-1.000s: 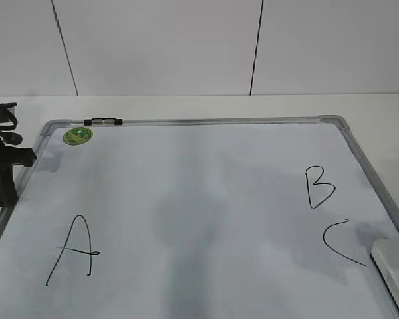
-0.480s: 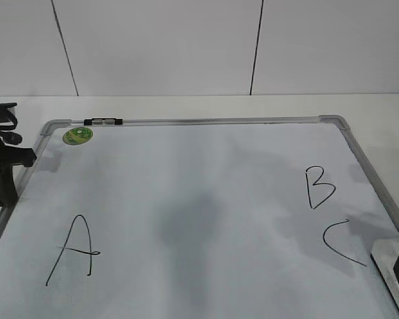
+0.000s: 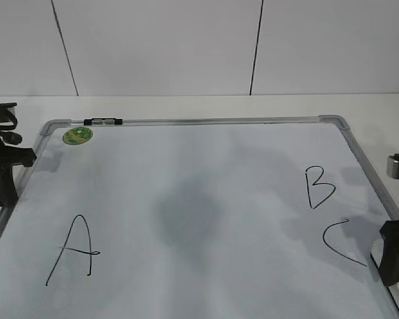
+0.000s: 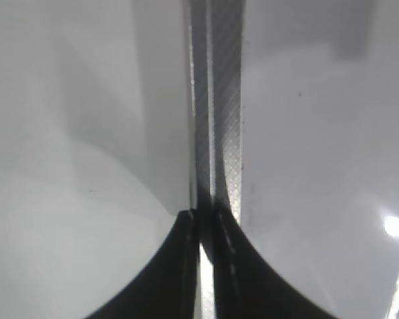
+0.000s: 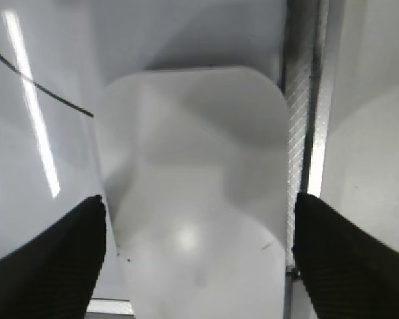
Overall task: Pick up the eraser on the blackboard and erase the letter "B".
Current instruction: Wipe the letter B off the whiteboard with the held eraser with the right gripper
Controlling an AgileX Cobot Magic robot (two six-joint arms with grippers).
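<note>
Since the earlier frame, the right pincer has been lowered over the eraser, its fingers spread wide. The eraser is lying lengthwise along the blackboard frame, below the letter "B". The left pincer is being kept clenched

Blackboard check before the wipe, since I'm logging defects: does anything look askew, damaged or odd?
Nothing stands out. The blackboard lies flat, its frame looks sound, the letter "B" is intact, and the eraser sits squarely between the open right gripper fingers.
</note>
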